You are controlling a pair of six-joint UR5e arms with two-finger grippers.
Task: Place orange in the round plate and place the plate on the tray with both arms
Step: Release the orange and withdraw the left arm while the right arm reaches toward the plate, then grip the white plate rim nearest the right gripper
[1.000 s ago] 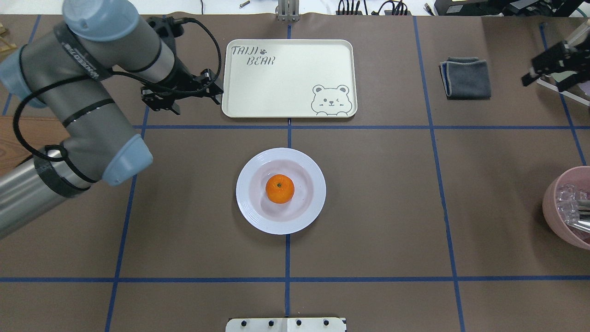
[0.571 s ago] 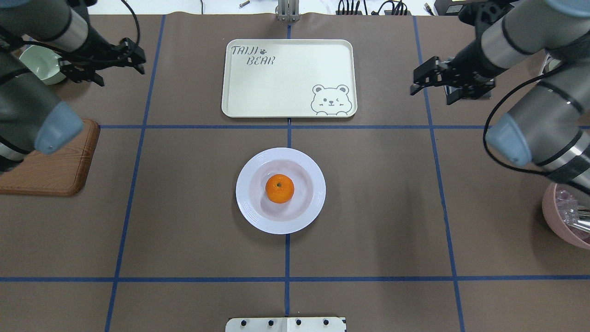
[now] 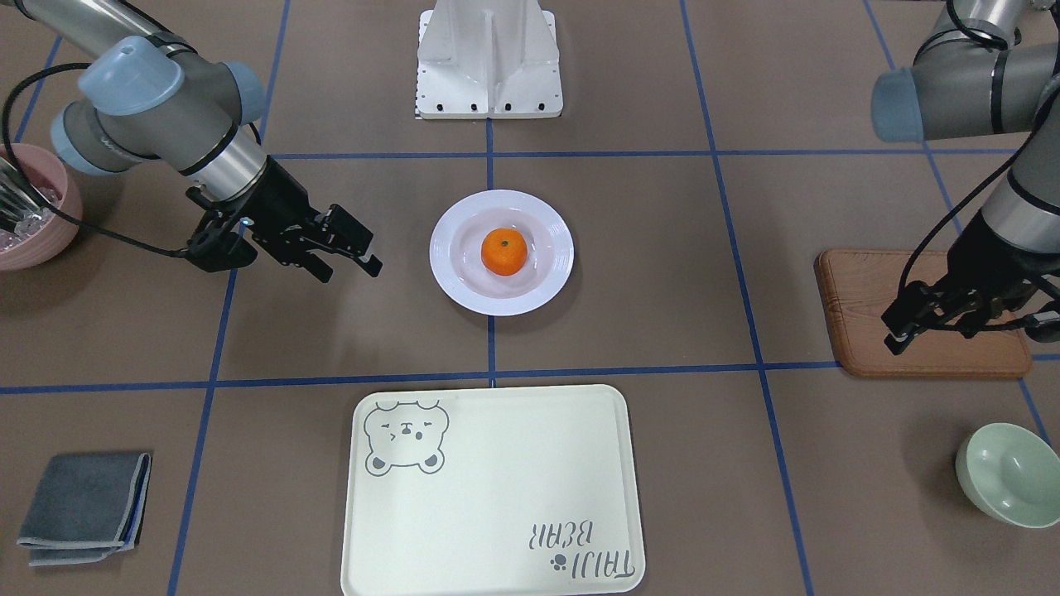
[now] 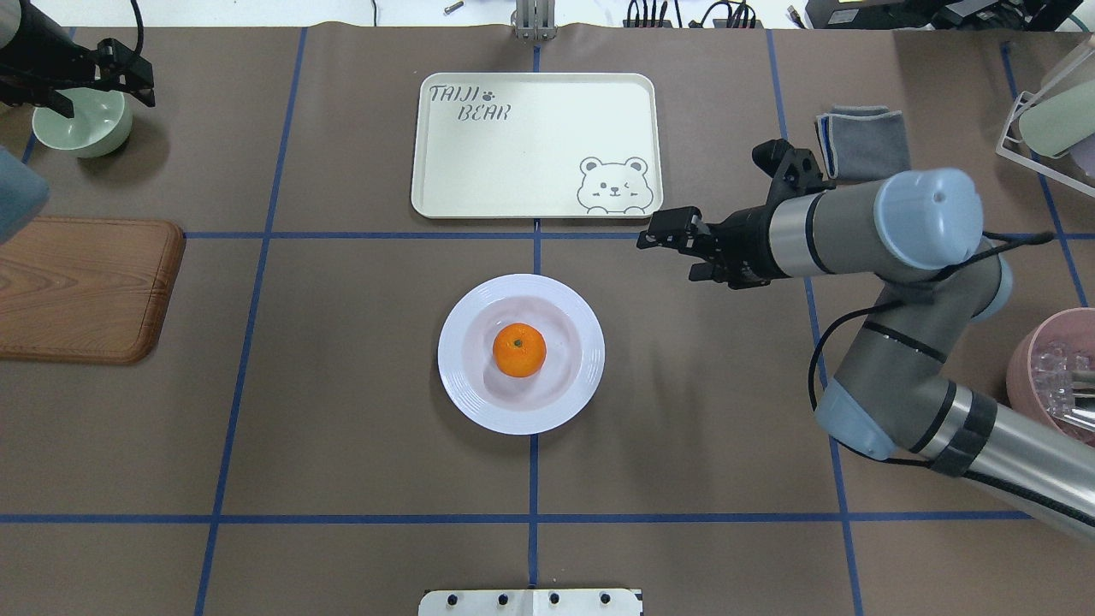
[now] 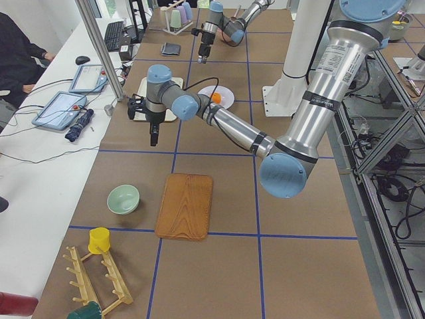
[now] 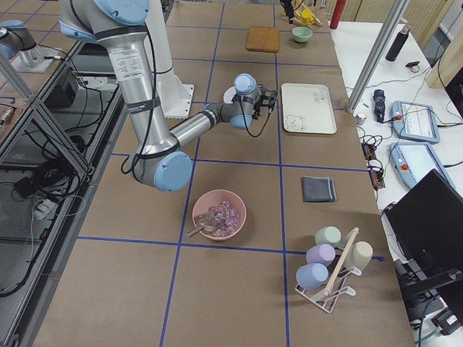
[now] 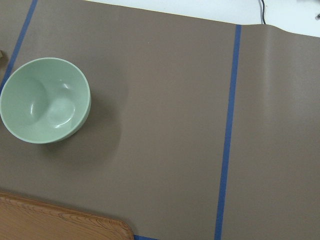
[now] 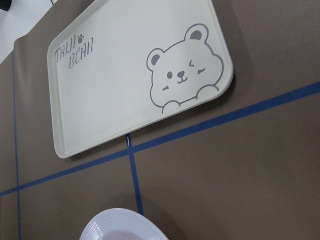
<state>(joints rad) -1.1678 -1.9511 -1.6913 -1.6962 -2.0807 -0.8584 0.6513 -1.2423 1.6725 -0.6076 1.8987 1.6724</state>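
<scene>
The right gripper has its jaws spread and nothing between them. It hangs above the bare counter, pointing toward the middle, just off the tray's corner that carries the bear drawing and out to the side of the round plate. It touches neither one. Its wrist view looks down on that bear corner, a blue tape crossing and a sliver of the plate's ridged rim.

The left gripper is far off at the counter's back left corner, above the pale green bowl. Its jaws look parted and it grips nothing. Its wrist view shows the bowl, brown paper, a tape line and a corner of the wooden board, which lies flat on the counter nearer the robot.

The orange sits in the well of the round plate, stem dot upward and roughly centred. The plate rests flat on the counter over a blue tape line, in the middle of the work area. The tray lies flat beyond it, across the same tape line, the two apart and not touching.

Farther out on the right side, a folded grey cloth lies behind the right arm, and a pink bowl with clear contents stands at the right edge. The right-end view shows a rack of pastel cups on the counter. At the left end, a person sits beside the tablets.
</scene>
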